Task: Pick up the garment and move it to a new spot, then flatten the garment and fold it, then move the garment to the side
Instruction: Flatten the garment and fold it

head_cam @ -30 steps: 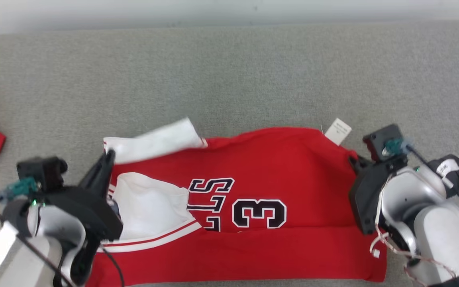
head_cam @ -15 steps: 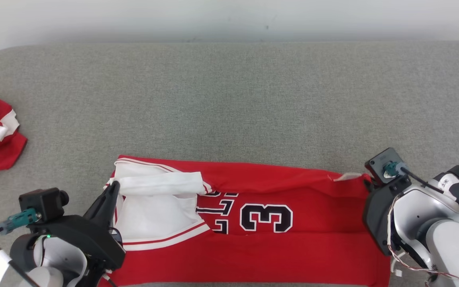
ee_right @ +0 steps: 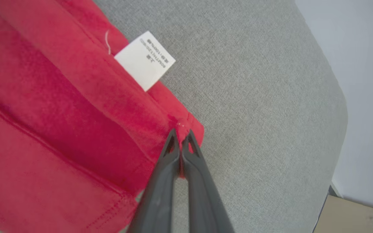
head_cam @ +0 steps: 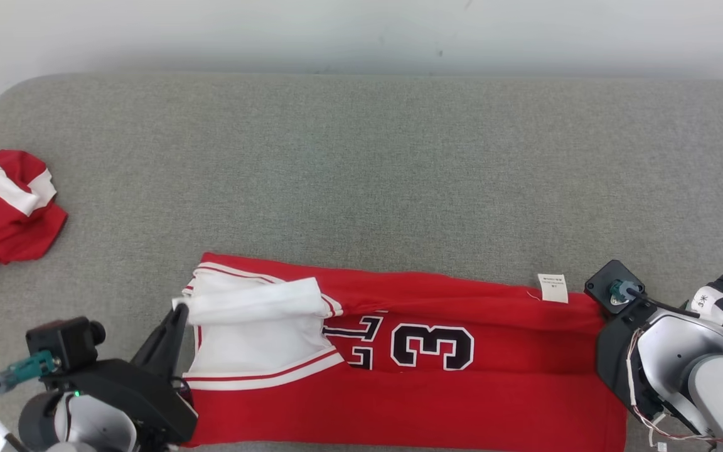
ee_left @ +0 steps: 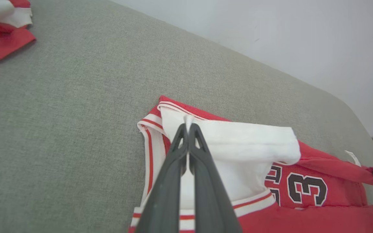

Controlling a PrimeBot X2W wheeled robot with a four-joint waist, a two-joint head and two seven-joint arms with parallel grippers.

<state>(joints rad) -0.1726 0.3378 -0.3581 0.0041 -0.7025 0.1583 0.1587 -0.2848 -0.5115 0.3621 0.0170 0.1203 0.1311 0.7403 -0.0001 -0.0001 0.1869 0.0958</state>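
Head view: two garments in frame, a red, white-trimmed basketball jersey half-folded at six o'clock on the grey fabric cushion and a crumpled red garment at nine.
Left wrist view: left gripper clamped on the jersey's white shoulder.
Right wrist view: right gripper pinching its hem corner.
The two grippers should lay both corners down level, edges matched.

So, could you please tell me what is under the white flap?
The flap lies across the jersey's white part; whatever is directly beneath is hidden, and the nearby lettering is partly covered.
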